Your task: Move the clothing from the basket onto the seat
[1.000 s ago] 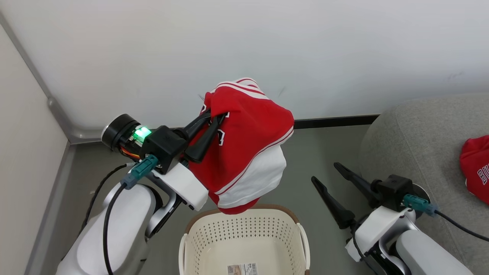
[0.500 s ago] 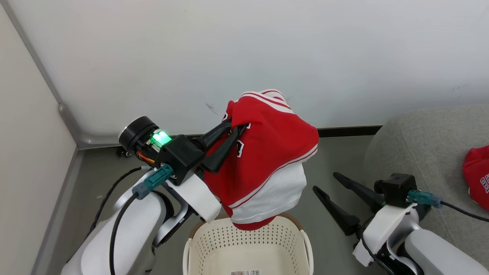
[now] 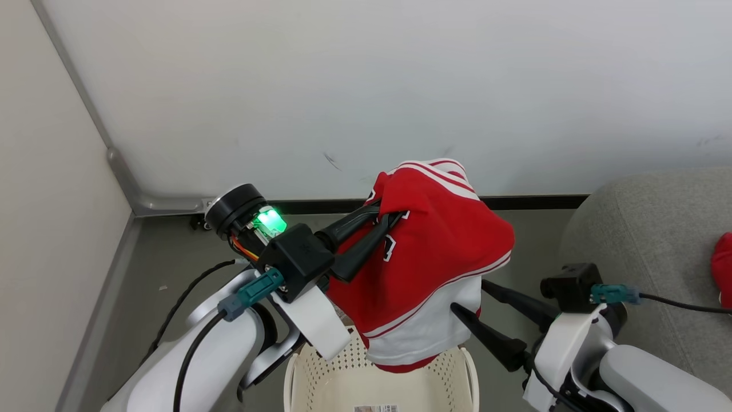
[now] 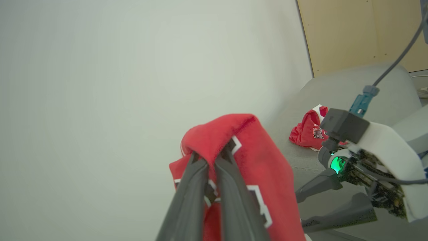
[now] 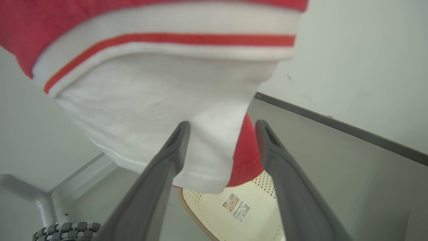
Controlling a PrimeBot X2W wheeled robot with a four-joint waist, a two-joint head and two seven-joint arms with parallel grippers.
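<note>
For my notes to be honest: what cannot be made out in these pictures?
Basket: head view, cut by the bottom edge, far side behind the held garment.
Basket label: right wrist view, print too small.
Second garment on the seat: left wrist view, lettering partly behind the housing of the right gripper.
Held garment's print: left wrist view, folded, crossed by the left gripper.

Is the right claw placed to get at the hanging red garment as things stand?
Probably yes: the right claw is open, the red garment hangs right at its fingertips, and nothing lies between them.
</note>
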